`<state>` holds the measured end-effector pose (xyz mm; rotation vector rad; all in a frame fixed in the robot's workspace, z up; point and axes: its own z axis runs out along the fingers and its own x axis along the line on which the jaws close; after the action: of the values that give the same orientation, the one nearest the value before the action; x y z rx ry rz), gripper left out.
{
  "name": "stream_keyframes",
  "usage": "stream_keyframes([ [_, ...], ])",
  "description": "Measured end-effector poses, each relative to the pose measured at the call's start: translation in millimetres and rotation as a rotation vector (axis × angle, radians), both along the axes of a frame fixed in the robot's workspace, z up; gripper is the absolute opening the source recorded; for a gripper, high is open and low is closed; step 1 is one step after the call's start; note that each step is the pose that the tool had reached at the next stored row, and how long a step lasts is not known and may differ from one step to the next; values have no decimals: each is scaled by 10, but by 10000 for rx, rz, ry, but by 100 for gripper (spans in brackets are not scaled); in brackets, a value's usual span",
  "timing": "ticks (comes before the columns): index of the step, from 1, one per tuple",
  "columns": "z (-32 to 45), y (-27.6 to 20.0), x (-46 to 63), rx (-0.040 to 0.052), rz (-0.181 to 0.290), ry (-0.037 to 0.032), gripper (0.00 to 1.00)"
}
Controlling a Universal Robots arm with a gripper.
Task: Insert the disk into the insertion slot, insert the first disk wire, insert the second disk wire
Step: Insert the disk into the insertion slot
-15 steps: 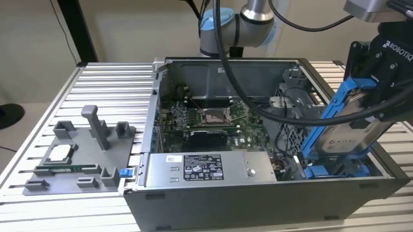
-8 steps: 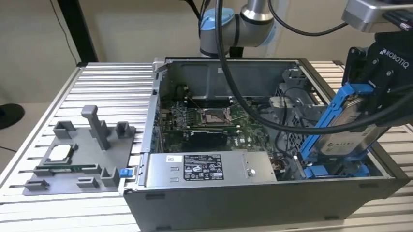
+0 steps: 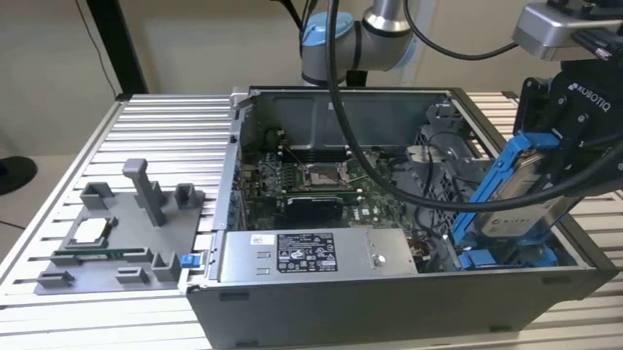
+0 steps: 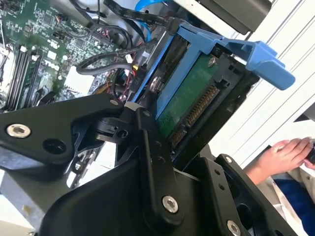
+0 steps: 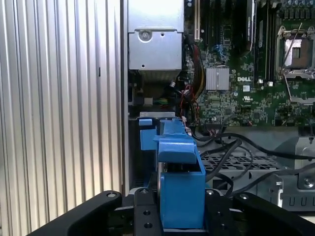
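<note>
The black gripper [image 3: 553, 166] clamps the silver-grey disk [image 3: 524, 216] in its blue plastic carrier by the edges. It seems rigid, heavy and fragile.

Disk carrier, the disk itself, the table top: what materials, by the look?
The carrier is bright blue and matte with moulded tabs, so plastic. The disk has a silver-grey casing, likely metal, with a white label; the second wrist view shows a green circuit board on its underside. The table is silvery and ribbed with parallel slots, probably extruded aluminium.
</note>
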<state>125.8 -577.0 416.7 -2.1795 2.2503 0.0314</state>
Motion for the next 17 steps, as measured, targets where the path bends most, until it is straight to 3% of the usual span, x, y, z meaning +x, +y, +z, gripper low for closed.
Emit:
stream_keyframes([
  [17, -152, -13, 0, 101, 0, -1, 0],
])
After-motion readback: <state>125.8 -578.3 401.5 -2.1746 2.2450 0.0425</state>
